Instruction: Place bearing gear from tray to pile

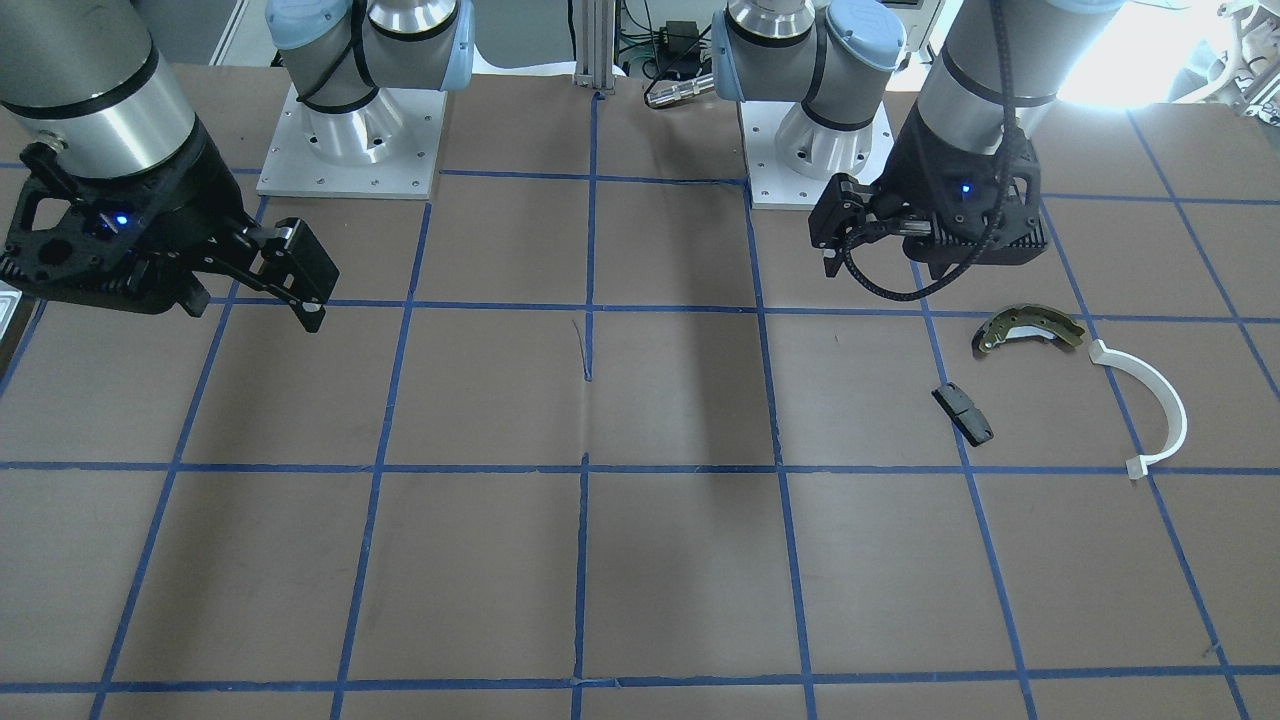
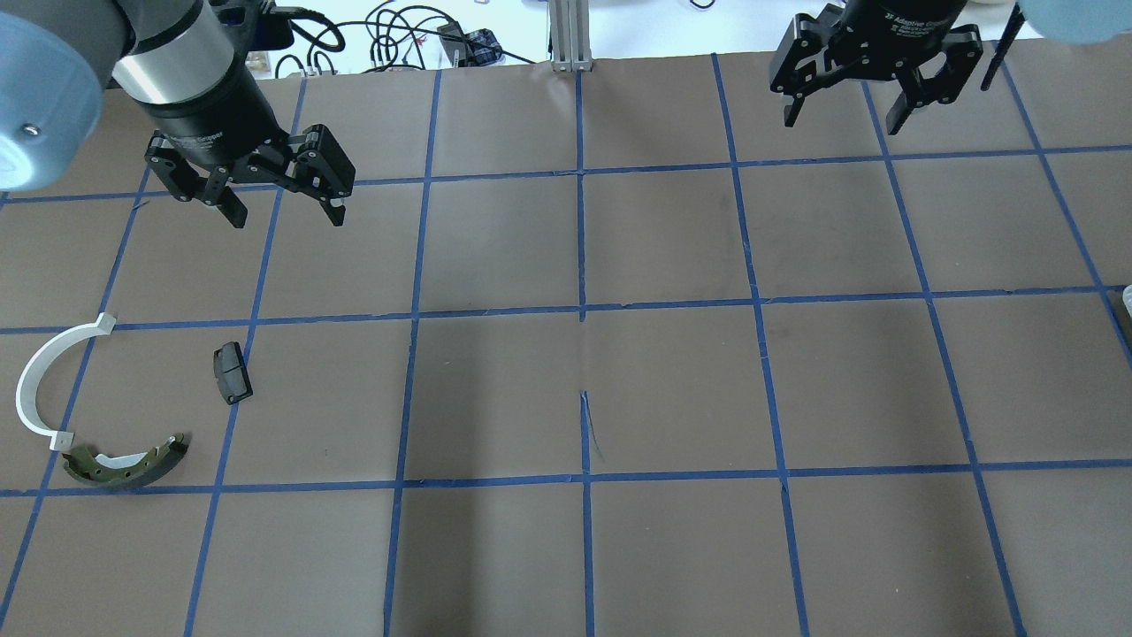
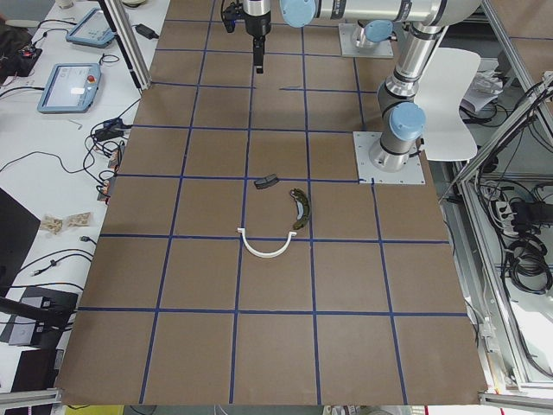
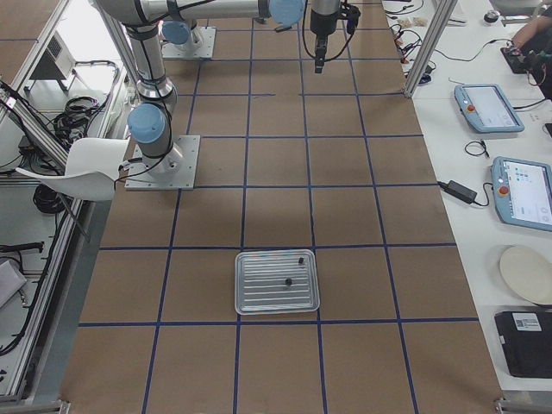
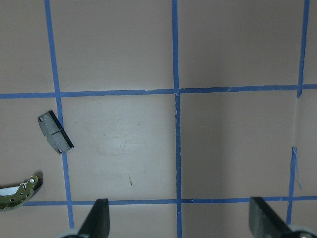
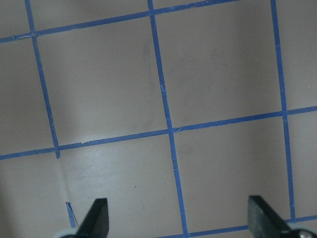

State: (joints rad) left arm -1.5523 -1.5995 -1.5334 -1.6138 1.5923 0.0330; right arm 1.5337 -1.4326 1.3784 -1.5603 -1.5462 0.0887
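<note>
The silvery tray (image 4: 238, 285) shows in the exterior right view with two tiny black gears, one (image 4: 300, 259) near its far edge and one (image 4: 288, 280) mid-tray. The pile lies on the left: an olive brake shoe (image 2: 128, 464), a white arc (image 2: 40, 389) and a black block (image 2: 233, 372). My left gripper (image 2: 286, 216) is open and empty, hanging above the table beyond the block. My right gripper (image 2: 845, 117) is open and empty at the far right. The right wrist view shows only open fingers (image 5: 96, 220) (image 6: 96, 220) over bare table.
The brown table has a blue tape grid. The two arm bases (image 1: 350, 150) (image 1: 815, 150) stand at the robot's side. A sliver of the tray (image 1: 8, 305) shows at the front-facing view's left edge. Tablets and cables lie past the operators' edge (image 4: 487, 103).
</note>
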